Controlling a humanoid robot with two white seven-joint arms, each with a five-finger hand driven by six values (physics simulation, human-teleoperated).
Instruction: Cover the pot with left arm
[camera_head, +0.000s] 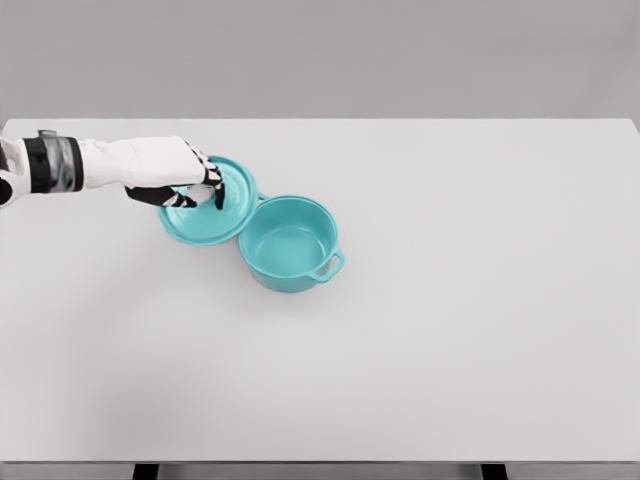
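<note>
A teal pot stands uncovered near the middle of the white table, with a loop handle toward the front right. Its teal lid lies just to the pot's left, its right edge touching or overlapping the pot's rim. My left hand comes in from the left edge and sits over the lid's centre, fingers curled down around the knob, which is mostly hidden beneath them. Whether the lid is lifted off the table I cannot tell.
The white table stretches across the view, with its front edge near the bottom and its far edge against a grey wall. Nothing else stands on it.
</note>
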